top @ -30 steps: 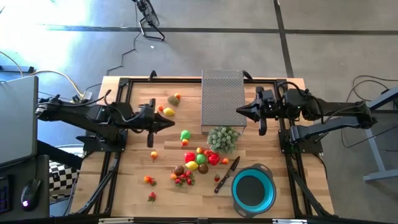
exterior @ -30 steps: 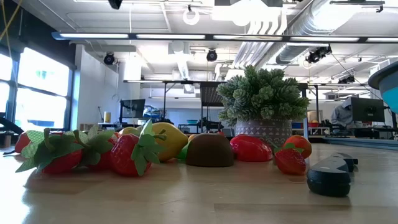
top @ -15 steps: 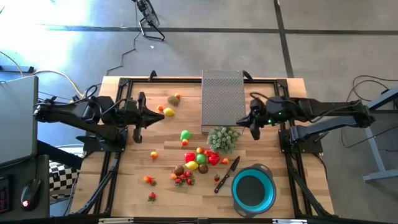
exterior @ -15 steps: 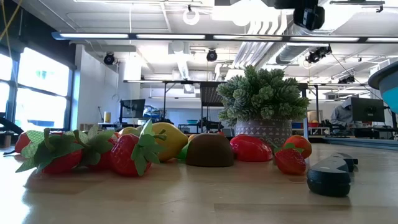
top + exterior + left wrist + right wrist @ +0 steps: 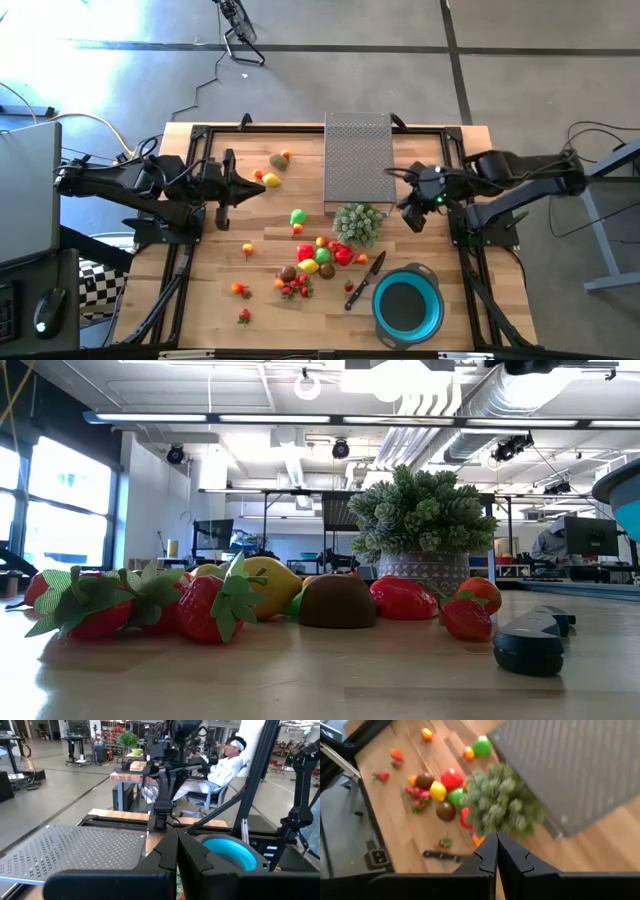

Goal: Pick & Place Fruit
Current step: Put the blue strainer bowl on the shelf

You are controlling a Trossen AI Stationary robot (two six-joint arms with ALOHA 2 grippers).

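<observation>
Small toy fruit (image 5: 320, 255) lies in a heap on the wooden table, in front of a pale green bushy cluster (image 5: 358, 223). Single fruits (image 5: 278, 160) are scattered toward the left and far side. In the low view the fruit (image 5: 200, 610) rests on the tabletop in a row. My left gripper (image 5: 262, 189) hovers shut above the table's left part, pointing level toward the right. My right gripper (image 5: 411, 222) hangs shut to the right of the bushy cluster, tilted down toward the table. In its wrist view the right gripper (image 5: 496, 852) points at the cluster (image 5: 500, 805) and the fruit (image 5: 440, 790).
A perforated metal plate (image 5: 358, 160) lies at the far middle. A blue bowl (image 5: 407, 305) stands near the front right, with a black-handled knife (image 5: 365, 280) just left of it. Black frame rails (image 5: 185, 250) run along both sides. A person (image 5: 225, 767) sits beyond the table.
My left gripper has drawn back toward the table's left edge and then stopped. My right gripper has pulled toward the right and near edges and tipped from level to slanting down, rolling as it went. No fruit has moved.
</observation>
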